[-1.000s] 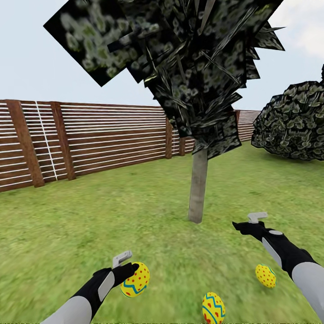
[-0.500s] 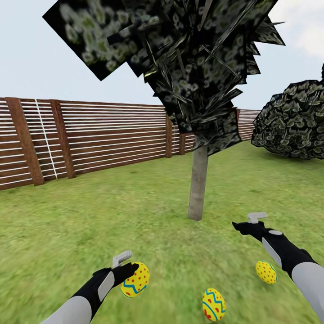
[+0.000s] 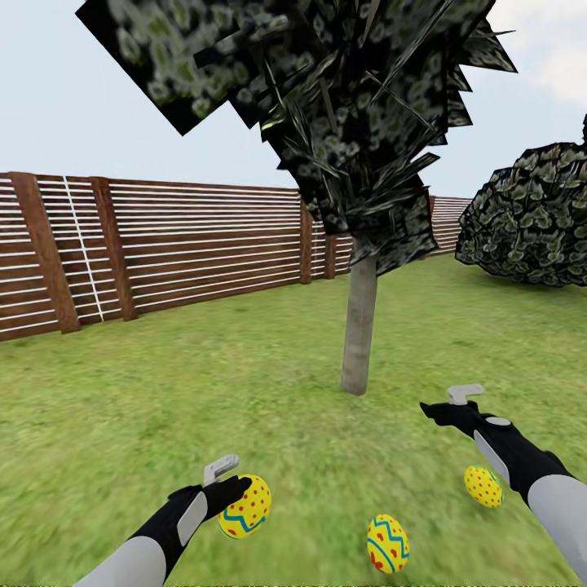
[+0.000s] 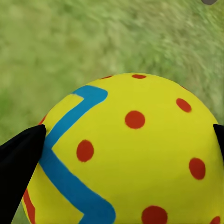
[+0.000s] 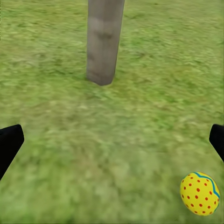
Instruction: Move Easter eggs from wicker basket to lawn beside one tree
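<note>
Left gripper (image 3: 236,487) is clamping a yellow egg (image 3: 247,505) with red dots and a blue zigzag, holding it just above the lawn (image 3: 204,383). In the left wrist view that held egg (image 4: 135,154) is sitting between the two black fingertips (image 4: 21,158), both touching its sides.

Right gripper (image 3: 436,408) is hanging spread wide with nothing in it, over grass near the tree (image 3: 359,326); in the right wrist view its fingertips (image 5: 9,144) are sitting at opposite edges, with the trunk (image 5: 103,39) ahead.

Zigzag egg (image 3: 387,543) is lying on the lawn between the arms. Dotted egg (image 3: 483,486) is lying on the grass just beside the right forearm, probably not touching it, view is blurry there; it is also showing in the right wrist view (image 5: 199,193).

Fence (image 3: 163,253) and bush (image 3: 530,216) are standing behind, well apart from the eggs.
</note>
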### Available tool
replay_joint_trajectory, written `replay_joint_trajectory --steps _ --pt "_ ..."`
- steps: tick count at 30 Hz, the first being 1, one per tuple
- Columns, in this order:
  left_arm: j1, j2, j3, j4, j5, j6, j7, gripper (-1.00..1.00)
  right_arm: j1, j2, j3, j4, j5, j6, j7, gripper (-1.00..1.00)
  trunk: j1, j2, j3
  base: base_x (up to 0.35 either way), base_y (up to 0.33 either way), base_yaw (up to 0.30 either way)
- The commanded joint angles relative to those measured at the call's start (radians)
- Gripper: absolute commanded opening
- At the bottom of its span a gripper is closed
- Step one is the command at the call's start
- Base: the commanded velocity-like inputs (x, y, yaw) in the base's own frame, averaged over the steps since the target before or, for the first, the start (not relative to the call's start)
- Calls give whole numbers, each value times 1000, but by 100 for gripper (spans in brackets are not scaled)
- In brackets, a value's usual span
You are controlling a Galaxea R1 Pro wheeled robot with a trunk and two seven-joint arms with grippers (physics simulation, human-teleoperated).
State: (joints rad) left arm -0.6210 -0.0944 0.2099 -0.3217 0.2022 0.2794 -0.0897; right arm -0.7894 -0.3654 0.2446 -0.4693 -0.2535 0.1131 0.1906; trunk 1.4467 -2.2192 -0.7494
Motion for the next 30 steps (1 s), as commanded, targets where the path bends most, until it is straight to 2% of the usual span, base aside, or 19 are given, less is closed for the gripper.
replay_joint_trajectory --steps 1,30 --pt "0 -1 6 -2 5 8 -2 -100 -1 -1 5 -2 -10 5 0 100 4 -8 -4 0 0 0" --pt "0 -1 9 -2 6 7 -2 -100 -1 2 6 -1 -10 7 0 100 115 -211 -95 0 0 0"
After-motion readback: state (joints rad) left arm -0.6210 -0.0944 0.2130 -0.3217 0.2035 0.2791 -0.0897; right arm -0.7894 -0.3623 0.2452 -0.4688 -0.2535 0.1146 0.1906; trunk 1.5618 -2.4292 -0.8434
